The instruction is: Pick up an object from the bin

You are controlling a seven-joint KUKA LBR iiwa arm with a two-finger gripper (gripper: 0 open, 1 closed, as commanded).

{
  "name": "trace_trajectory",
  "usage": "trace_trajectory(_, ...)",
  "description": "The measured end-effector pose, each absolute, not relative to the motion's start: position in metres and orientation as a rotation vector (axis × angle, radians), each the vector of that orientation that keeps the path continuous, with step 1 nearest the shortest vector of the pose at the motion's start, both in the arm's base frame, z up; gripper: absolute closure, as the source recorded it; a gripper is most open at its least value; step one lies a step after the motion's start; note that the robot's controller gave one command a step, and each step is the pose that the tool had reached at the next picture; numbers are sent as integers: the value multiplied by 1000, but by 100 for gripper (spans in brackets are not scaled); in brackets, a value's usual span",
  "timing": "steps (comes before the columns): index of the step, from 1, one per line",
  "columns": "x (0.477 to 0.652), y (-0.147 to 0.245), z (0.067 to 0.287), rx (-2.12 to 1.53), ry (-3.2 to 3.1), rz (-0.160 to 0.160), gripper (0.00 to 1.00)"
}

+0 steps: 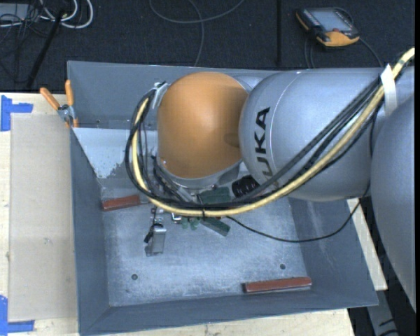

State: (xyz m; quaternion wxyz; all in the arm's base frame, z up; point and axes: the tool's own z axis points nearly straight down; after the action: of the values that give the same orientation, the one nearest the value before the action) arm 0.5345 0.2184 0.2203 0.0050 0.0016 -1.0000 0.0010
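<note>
Hanging low over the left half of the bin's floor, the gripper (155, 238) points down at bare grey metal, its tip close to the surface. From where I stand I can't tell whether it is open or closed, and I can't tell whether it touches the floor.

The nearest loose thing is a short reddish-brown bar (120, 202). It lies flat up and to the left of the gripper, at the foot of the bin's (89, 257) sloping left wall, near the gripper but apart from it. A longer reddish-brown bar (276, 284) lies flat along the front edge of the floor, right of centre and well apart from the gripper.

Above the gripper sits the rounded orange cover (196, 124) on the wrist. Black and yellow cables (135, 152) loop round its left side and sweep back under it to the right. Behind it, the thick grey arm (315, 131) reaches in from the right across the bin's far half.
</note>
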Motion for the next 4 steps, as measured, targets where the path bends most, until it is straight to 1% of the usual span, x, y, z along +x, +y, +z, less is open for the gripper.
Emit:
trace_trajectory(1, 537, 217, 225, -3, -3140, 0, 0)
trace_trajectory(2, 578, 221, 150, 99, -3145, -2, 0)
trace_trajectory(3, 593, 223, 128, 0, -3138, 1, 0)
trace_trajectory(4, 620, 233, 140, 252, -3134, -1, 0)
